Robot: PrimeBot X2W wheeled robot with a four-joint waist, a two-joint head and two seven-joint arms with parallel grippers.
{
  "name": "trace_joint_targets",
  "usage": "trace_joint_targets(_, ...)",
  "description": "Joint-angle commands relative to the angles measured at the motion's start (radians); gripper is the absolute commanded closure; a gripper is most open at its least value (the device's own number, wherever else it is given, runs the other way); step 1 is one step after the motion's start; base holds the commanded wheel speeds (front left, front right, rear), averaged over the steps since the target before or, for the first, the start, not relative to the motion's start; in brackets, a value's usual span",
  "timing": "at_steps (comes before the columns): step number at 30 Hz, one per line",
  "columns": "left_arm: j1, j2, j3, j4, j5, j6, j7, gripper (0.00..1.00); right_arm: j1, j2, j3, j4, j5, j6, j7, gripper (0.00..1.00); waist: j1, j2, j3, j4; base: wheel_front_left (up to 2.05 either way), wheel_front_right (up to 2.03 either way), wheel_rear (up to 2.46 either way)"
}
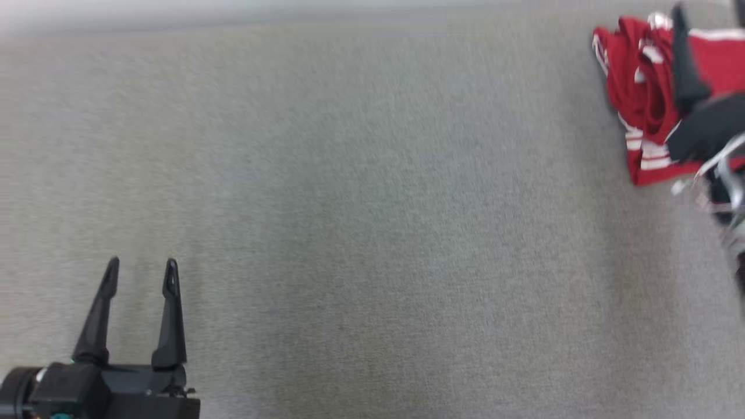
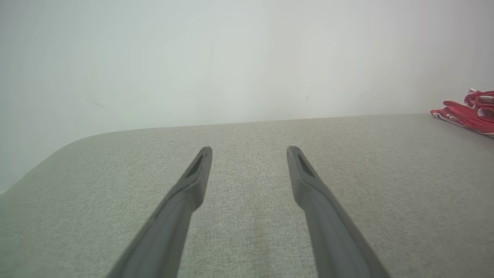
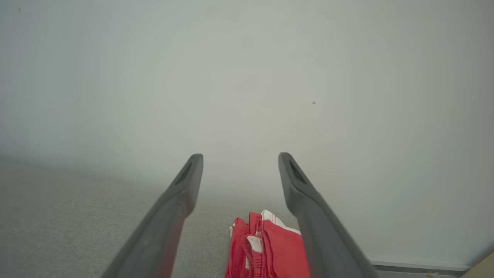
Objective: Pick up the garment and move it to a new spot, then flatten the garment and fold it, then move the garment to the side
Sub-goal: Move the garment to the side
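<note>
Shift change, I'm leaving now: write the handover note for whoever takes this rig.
Left tool: open, empty, over the grey surface.
Right tool: open, above the garment, gripping nothing.
The garment is red with white stripes and lies in a compact bundle at the surface's right side.
Done, apparently: folded and set to the side, though the fold looks rumpled.
Left: check the fold, tidy it if needed, then draw both arms back.

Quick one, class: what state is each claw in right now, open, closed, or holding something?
Left claw: open, holding nothing.
Right claw: open, over the red garment, not gripping it.
</note>
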Motion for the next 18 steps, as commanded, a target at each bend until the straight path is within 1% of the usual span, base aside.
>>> trace_joint_targets(1, 0.016, -0.009, -0.001, 0.006, -0.011, 0.002, -0.003, 0.0, 0.043, 0.009, -0.008, -0.018, -0.006, -0.003, -0.009, 0.0, 0.0002, 0.0, -0.075, 0.046, 0.0, 0.0, 0.0)
trace_joint_targets(6, 0.038, -0.02, -0.005, 0.033, -0.012, 0.001, -0.003, 0.0, 0.185, 0.045, -0.05, -0.102, -0.007, -0.003, -0.023, 0.0, 0.0002, 0.0, -0.137, 0.073, 0.0, 0.0, 0.0)
trace_joint_targets(7, 0.038, -0.02, -0.005, 0.033, -0.012, 0.001, -0.003, 0.0, 0.185, 0.045, -0.05, -0.102, -0.007, -0.003, -0.023, 0.0, 0.0002, 0.0, -0.137, 0.073, 0.0, 0.0, 0.0)
trace_joint_targets(9, 0.046, -0.021, -0.005, 0.044, -0.012, 0.0, -0.003, 0.0, 0.244, 0.062, -0.072, -0.143, -0.004, -0.003, -0.025, 0.0, 0.0002, 0.0, -0.16, 0.081, 0.0, 0.0, 0.0)
trace_joint_targets(14, 0.069, -0.026, -0.011, 0.073, -0.011, -0.002, -0.003, 0.0, 0.41, 0.118, -0.121, -0.244, -0.005, -0.003, -0.017, 0.0, 0.0002, 0.0, -0.212, 0.101, 0.0, 0.0, 0.0)
trace_joint_targets(18, 0.082, -0.031, -0.009, 0.087, -0.012, -0.002, -0.003, 0.0, 0.534, 0.161, -0.14, -0.332, -0.013, -0.003, 0.012, 0.0, 0.0002, 0.0, -0.231, 0.11, 0.0, 0.0, 0.0)
